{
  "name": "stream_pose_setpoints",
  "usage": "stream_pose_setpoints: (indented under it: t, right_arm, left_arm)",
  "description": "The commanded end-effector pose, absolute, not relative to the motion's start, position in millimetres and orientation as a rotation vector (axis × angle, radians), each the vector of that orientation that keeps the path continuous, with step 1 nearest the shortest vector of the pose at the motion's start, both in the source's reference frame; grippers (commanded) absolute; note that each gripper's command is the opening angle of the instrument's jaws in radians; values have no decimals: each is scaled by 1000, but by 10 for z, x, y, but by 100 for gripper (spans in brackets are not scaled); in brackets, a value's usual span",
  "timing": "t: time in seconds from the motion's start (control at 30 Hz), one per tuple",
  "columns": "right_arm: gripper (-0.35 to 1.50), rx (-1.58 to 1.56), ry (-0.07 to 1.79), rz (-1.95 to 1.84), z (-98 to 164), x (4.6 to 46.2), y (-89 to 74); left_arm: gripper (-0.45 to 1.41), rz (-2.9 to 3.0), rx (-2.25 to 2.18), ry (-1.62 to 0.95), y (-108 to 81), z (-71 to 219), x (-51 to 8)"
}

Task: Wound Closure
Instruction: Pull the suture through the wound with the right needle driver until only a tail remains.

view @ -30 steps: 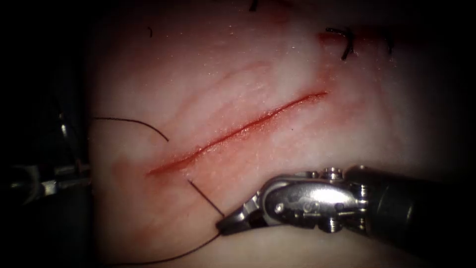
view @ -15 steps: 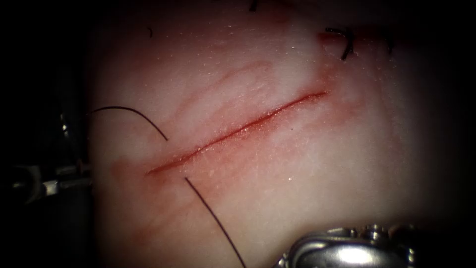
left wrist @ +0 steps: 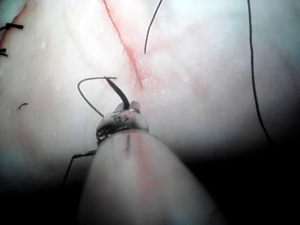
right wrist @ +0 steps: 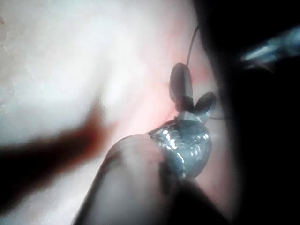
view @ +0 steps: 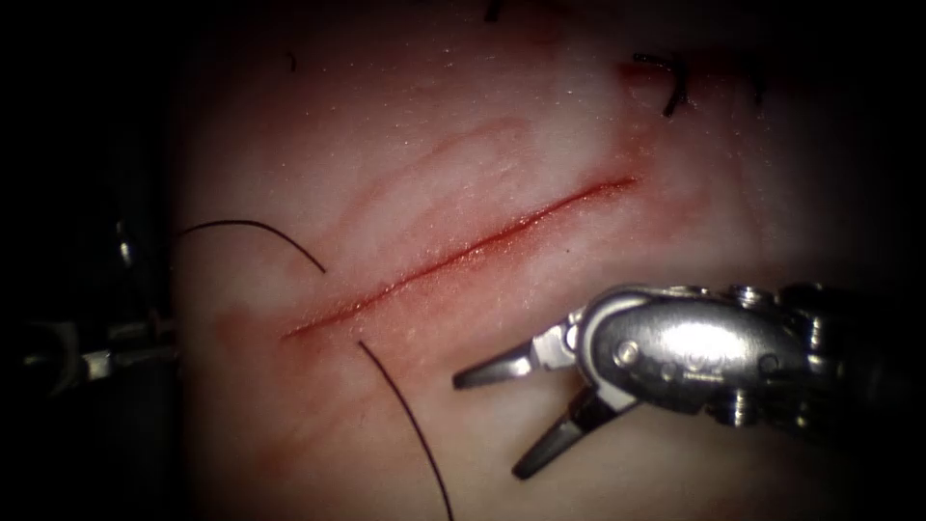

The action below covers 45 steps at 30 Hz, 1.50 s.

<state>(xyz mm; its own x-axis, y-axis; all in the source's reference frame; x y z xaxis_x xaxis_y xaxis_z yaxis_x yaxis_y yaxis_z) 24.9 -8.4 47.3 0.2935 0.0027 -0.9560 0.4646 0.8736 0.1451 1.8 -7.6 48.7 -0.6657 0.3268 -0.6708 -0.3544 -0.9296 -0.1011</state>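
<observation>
The cut (view: 463, 256) runs slanting across the tissue (view: 540, 125), from low on the left to high on the right. Dark thread (view: 405, 415) leaves the tissue just right of the cut's lower end and trails downward. A second strand (view: 256, 228) comes out on the cut's left side and arcs off to the left. My right tool (view: 490, 426) hovers open and empty to the right of the lower strand; its spread jaws (right wrist: 193, 93) hold nothing. My left tool (left wrist: 131, 104) is shut on the dark curved needle (left wrist: 118, 92), which is clear of the tissue and trails a thin thread loop (left wrist: 80, 91). That tool lies dim at the far left (view: 87, 359).
Older dark stitches (view: 675, 85) sit at the upper right, beyond the cut's far end. A short cut end of thread (view: 292, 62) lies at the upper left. The tissue's left edge (view: 178, 318) drops into darkness.
My right tool, shut on the lower strand a second ago, let it go, dipped low, and came back open to the strand's right. The strand now lies longer and slack.
</observation>
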Motion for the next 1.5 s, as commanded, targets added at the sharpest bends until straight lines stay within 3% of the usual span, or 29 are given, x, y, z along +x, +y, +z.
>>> stream_pose_setpoints:
  t: [0.03, 0.53, 0.83, 0.97, 1.03, 1.1, 1.13, 1.5]
  right_arm:
    - [131, 417, 1245, -324, 490, 260, -74]
    - [116, 298, 1251, -326, 615, 328, -93]
    - [115, 283, 1306, -291, 609, 347, -95]
    - [103, 279, 1325, -283, 608, 351, -97]
    - [89, 279, 1325, -283, 608, 351, -96]
    - [-3, 293, 1333, -294, 608, 348, -97]
    - [-35, 301, 1338, -324, 607, 346, -97]
    - [-35, 299, 1303, -364, 589, 303, -103]
  left_arm:
    - [-31, 2569, -1027, 55, -72, 491, 12]
    - [-32, 2569, -1027, 55, -73, 491, 13]
    - [-32, 2569, -1027, 55, -72, 491, 13]
    - [-31, 2569, -1026, 54, -72, 490, 13]
    - [-31, 2569, -1026, 54, -72, 490, 13]
    - [-31, 2569, -1026, 54, -72, 490, 13]
    - [-31, 2569, -1026, 54, -72, 490, 13]
    - [-30, 2569, -1027, 53, -72, 490, 13]
